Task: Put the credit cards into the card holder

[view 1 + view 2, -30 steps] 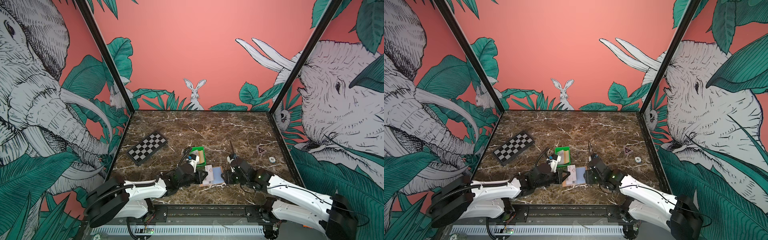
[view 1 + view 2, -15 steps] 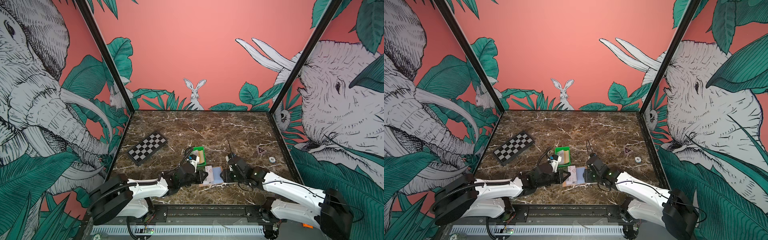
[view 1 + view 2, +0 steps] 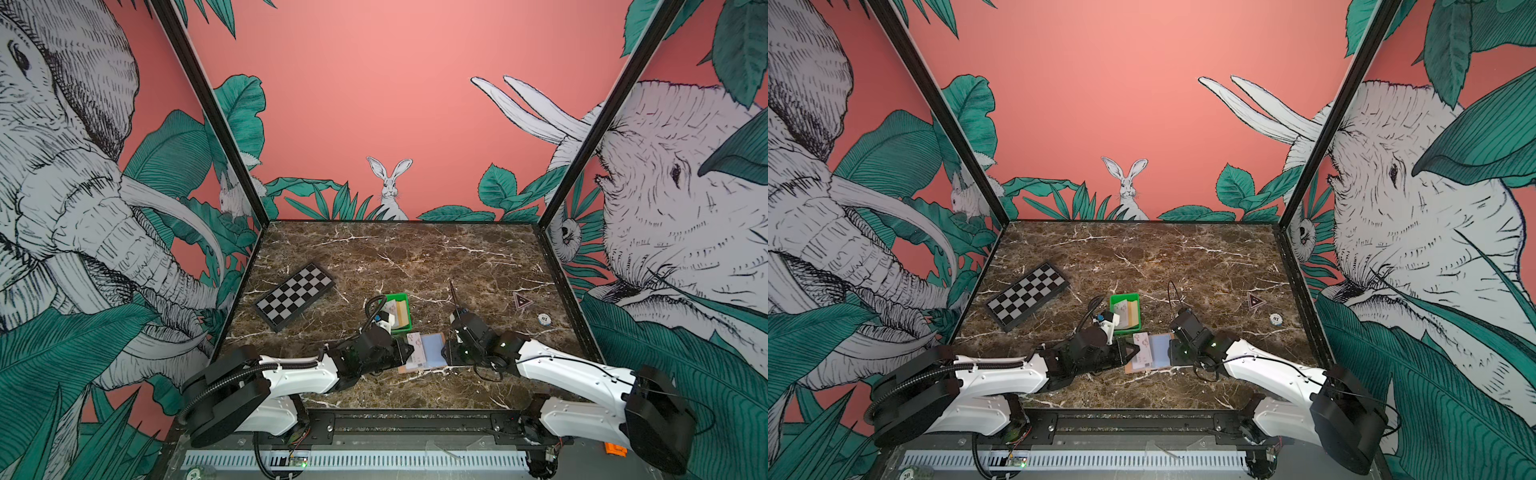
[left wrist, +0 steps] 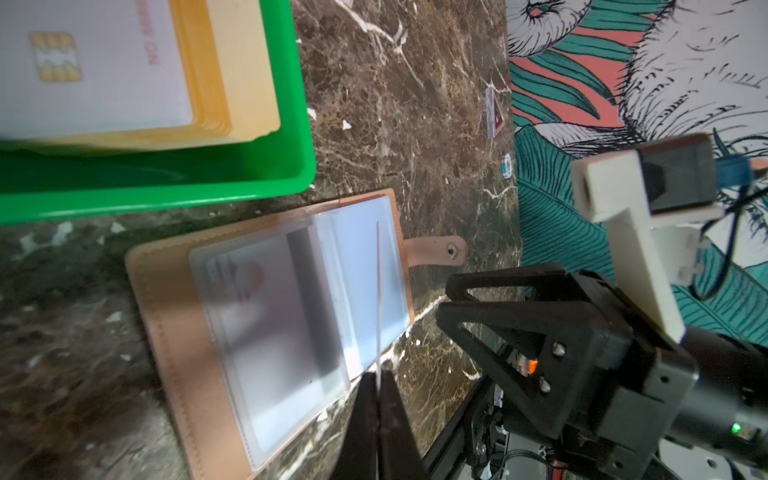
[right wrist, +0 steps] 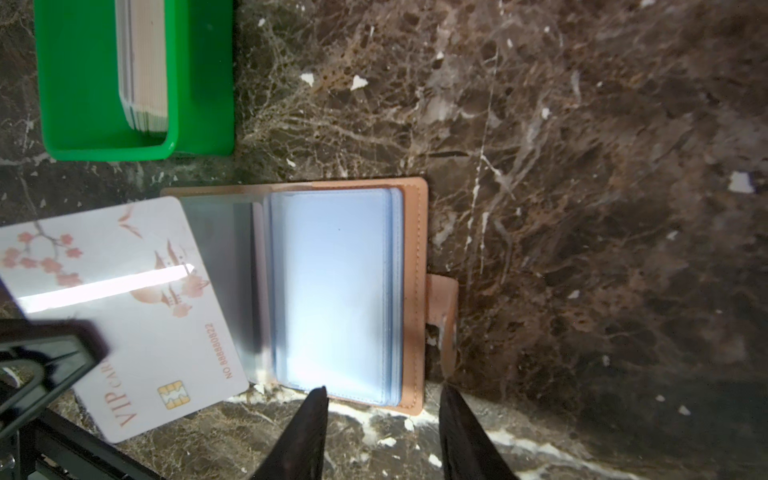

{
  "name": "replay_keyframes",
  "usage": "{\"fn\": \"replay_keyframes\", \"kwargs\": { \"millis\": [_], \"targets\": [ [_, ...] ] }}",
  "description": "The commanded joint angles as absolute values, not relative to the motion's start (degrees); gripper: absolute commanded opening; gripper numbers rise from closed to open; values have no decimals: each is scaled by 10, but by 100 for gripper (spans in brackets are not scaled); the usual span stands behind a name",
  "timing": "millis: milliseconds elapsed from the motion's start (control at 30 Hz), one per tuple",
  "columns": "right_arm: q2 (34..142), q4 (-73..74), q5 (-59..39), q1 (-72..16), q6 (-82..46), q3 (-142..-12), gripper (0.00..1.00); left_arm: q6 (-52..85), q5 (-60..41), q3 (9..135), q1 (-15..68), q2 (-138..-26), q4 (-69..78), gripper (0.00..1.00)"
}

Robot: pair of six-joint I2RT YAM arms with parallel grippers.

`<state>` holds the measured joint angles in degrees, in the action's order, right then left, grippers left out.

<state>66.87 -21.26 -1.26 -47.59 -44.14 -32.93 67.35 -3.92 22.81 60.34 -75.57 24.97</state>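
The tan card holder (image 3: 434, 362) (image 3: 1160, 360) (image 4: 166, 291) (image 5: 413, 291) lies open near the table's front edge, pale blue sleeves up. My left gripper (image 4: 379, 378) (image 3: 409, 353) is shut on a white credit card (image 5: 124, 299) (image 3: 415, 349) with pink blossoms. It holds the card tilted over the holder's left half; the left wrist view shows the card edge-on (image 4: 378, 291). My right gripper (image 5: 382, 395) (image 3: 446, 353) is open, its fingertips at the edge of the holder's right half, nothing between them. More credit cards (image 4: 124, 70) (image 5: 143, 62) are stacked in the green tray.
The green tray (image 3: 395, 296) (image 3: 1124, 296) stands just behind the holder. A checkered board (image 3: 295, 297) lies at the back left. A small round token (image 3: 543, 319) and a triangular sticker (image 3: 522, 300) sit at the right.
The right gripper's jaws have narrowed a little and it has edged closer to the holder. The left gripper still grips the card in about the same place.
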Motion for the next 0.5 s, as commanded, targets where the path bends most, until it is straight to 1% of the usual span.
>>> {"fn": "replay_keyframes", "kwargs": {
  "millis": [0, 267, 467],
  "targets": [
    [671, -213, 4, -474, -434, -323, 42, 686, -53, 244, 600, -762, 235, 0],
    [679, -209, 5, -474, -432, -316, 41, 680, -80, 250, 583, -778, 224, 0],
    [689, -205, 6, -473, -432, -315, 39, 673, -81, 253, 574, -786, 220, 0]
  ]
}}
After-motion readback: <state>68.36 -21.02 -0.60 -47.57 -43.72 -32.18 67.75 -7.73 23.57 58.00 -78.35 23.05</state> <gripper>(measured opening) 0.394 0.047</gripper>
